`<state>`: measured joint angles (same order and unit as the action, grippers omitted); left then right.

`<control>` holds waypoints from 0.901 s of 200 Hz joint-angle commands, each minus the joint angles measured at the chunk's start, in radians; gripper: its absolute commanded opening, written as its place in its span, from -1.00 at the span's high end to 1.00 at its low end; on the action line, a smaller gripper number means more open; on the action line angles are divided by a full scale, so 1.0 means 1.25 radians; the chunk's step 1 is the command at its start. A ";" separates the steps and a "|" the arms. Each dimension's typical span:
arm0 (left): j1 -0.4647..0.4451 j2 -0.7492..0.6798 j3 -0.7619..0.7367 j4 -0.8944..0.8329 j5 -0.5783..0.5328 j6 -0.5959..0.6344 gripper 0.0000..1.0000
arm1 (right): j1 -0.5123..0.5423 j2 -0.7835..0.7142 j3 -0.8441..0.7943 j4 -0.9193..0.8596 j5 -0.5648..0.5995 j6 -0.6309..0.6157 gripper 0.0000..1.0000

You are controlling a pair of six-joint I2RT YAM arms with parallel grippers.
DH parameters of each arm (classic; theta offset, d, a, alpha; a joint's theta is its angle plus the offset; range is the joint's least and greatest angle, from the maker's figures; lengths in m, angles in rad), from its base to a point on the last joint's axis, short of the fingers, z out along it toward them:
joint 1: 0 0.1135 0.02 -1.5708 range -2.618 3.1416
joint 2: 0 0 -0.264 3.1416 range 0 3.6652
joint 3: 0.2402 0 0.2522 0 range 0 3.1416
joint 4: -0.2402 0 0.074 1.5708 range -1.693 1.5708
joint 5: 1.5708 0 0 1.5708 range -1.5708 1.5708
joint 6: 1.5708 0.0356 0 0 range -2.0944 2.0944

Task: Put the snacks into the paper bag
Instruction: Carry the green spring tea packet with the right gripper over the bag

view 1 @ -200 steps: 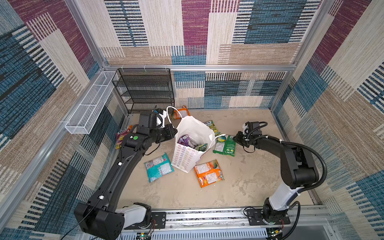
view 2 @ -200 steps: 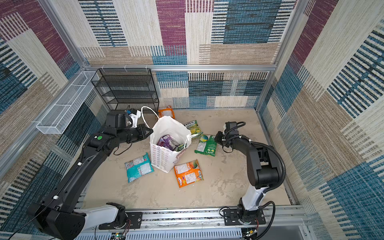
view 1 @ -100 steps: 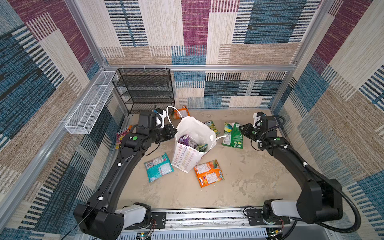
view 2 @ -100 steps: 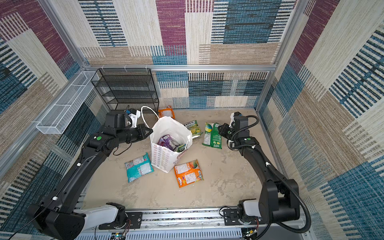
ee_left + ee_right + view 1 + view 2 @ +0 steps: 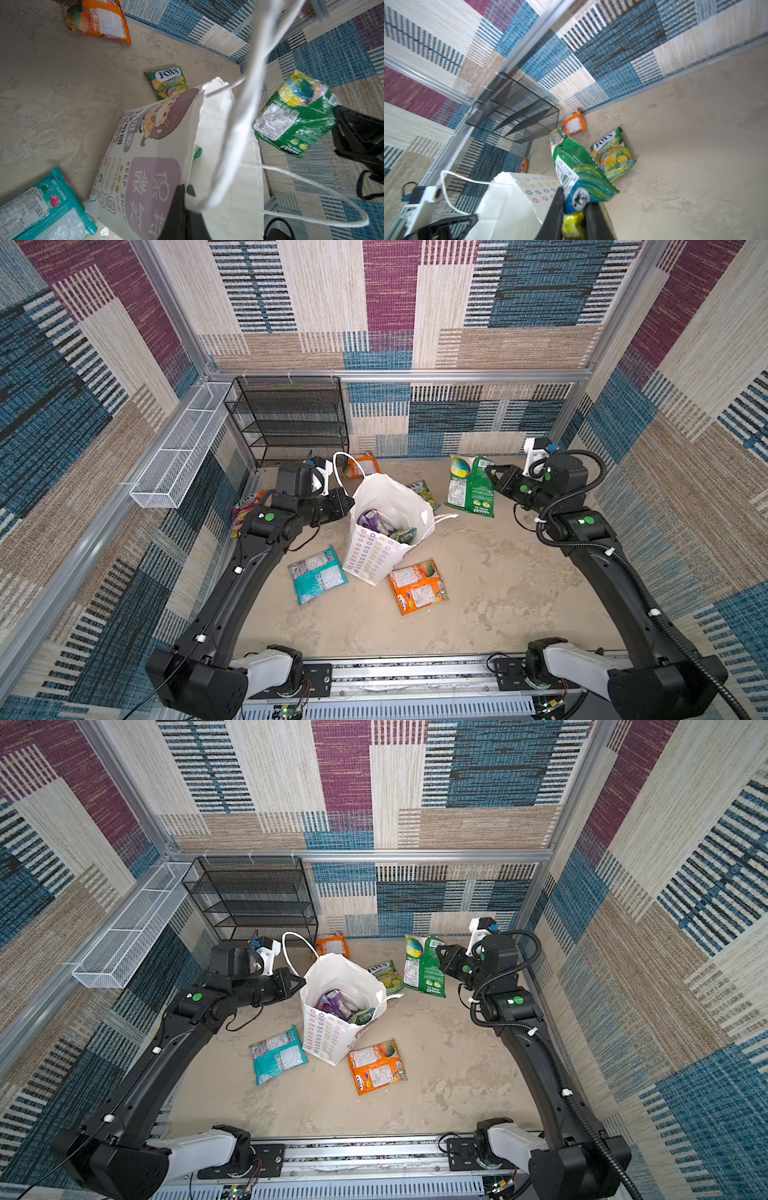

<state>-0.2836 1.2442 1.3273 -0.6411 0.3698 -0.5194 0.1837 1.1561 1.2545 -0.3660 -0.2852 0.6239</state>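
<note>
In both top views the paper bag (image 5: 376, 560) is stood on the desk (image 5: 498, 572), mouth up, with its rim gripped by the closed left pincer (image 5: 348, 506). A green pouch (image 5: 471, 489) is held in the air just right of the bag by the closed right pincer (image 5: 491, 480); its long side is seen running up and down.

In the left wrist view part of the bag (image 5: 149, 166) is cut off by the picture's edge.

In the right wrist view the pouch's (image 5: 577, 170) gripped end is partly hidden by the pincer.
</note>
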 commanded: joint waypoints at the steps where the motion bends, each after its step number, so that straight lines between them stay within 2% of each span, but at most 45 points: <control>1: 0.000 0.000 0.004 0.035 0.013 0.001 1.00 | 0.036 0.016 0.079 -0.004 0.030 0.004 0.93; 52: 0.000 -0.002 0.004 0.035 0.010 0.003 1.00 | 0.140 0.133 0.312 -0.044 0.072 -0.016 0.95; 94: 0.000 -0.001 0.003 0.036 0.003 0.006 1.00 | 0.232 0.217 0.425 -0.056 0.094 -0.037 0.96; 135: 0.000 0.005 0.002 0.036 0.003 0.006 1.00 | 0.311 0.263 0.458 -0.063 0.118 -0.058 0.96; 180: 0.000 0.006 0.001 0.035 0.002 0.006 1.00 | 0.367 0.252 0.350 -0.035 0.136 -0.066 0.96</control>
<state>-0.2836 1.2507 1.3273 -0.6407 0.3695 -0.5194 0.6174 1.4784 1.7397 -0.4606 -0.1452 0.5575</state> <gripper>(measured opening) 0.060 0.173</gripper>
